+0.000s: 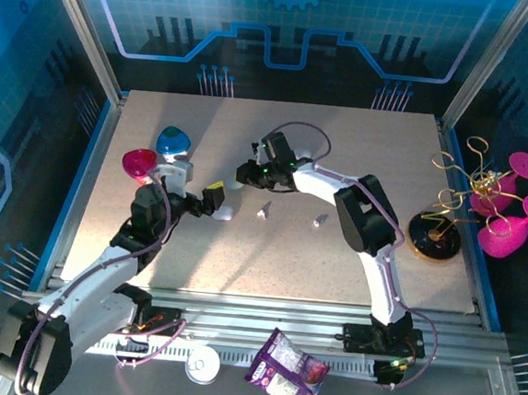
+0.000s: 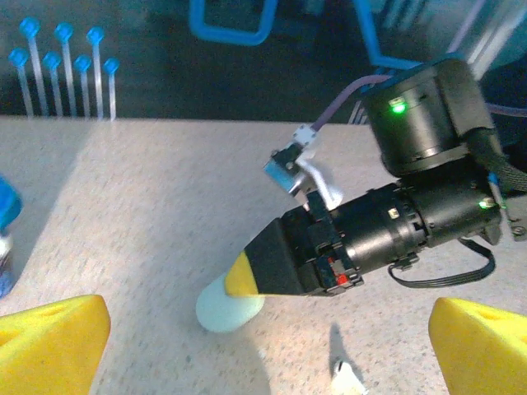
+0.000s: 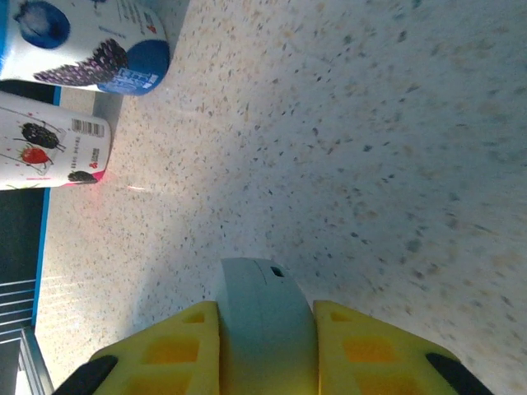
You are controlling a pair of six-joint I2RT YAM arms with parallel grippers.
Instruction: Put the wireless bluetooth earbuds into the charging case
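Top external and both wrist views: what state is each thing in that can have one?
left gripper: open, empty.
right gripper: shut on the mint charging case.
mint charging case: clamped, low at the table; lid state unclear.
left earbud: loose on the table.
right earbud: loose on the table.
blue-topped cup: upright, lid on.
pink-topped cup: upright, lid on.
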